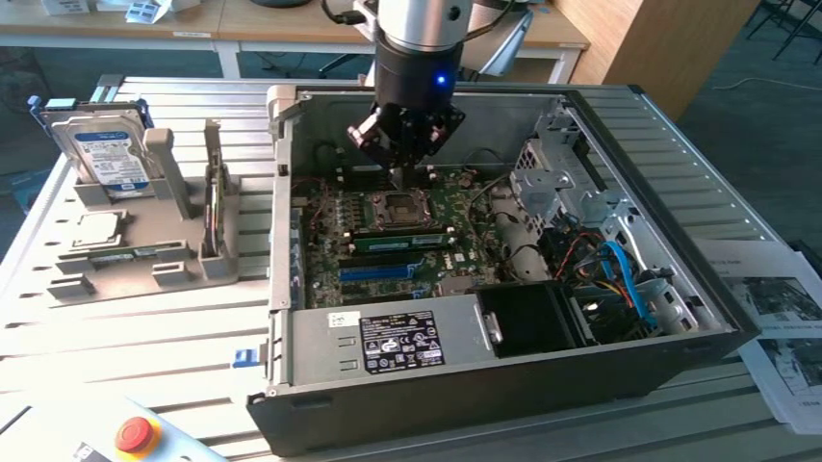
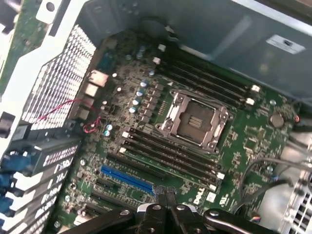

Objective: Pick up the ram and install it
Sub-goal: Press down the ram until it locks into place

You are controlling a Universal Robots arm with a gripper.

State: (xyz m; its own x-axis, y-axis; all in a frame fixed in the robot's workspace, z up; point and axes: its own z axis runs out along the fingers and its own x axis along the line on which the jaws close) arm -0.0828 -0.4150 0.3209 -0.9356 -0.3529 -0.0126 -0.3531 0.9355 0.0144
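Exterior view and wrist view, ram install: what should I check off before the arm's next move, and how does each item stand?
1. Case open, motherboard reachable: ok.
2. Gripper over the board, near the CPU socket: ok.
3. Gripper open for a pick: not ok, it is shut.
4. Ram in the grip: not ok, nothing green sits between the fingers.
5. Long dark slots beside the socket free: not all, one already holds a green ram stick.
6. Ram located: cannot tell; a thin upright stick stands in the grey holder at the exterior view's left.
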